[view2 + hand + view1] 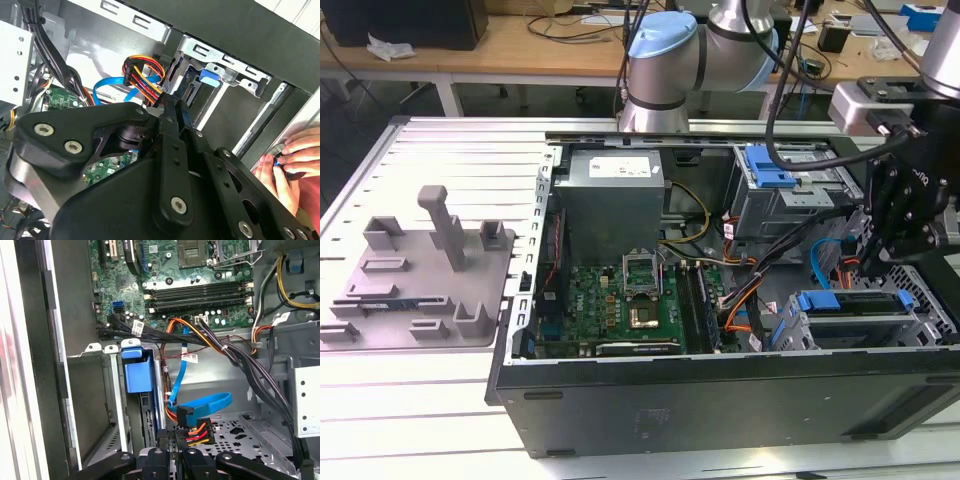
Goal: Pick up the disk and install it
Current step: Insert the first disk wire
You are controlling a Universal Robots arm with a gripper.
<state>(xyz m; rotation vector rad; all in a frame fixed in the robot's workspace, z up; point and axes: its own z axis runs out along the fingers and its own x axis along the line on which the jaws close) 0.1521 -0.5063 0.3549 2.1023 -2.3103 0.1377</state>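
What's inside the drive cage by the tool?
A blue rail frame fills one slot, with what looks like the dark edge of the disk next to it. The slot beside looks empty. The disk's faces are hidden between the cage walls.

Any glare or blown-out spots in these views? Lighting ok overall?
Second wrist view: the bare metal panel is blown out white; the gripper reads near-black. First wrist view: a washed-out bright strip beside the case's side wall; the motherboard is evenly lit. Exterior view: soft, even light, no hard shadows.
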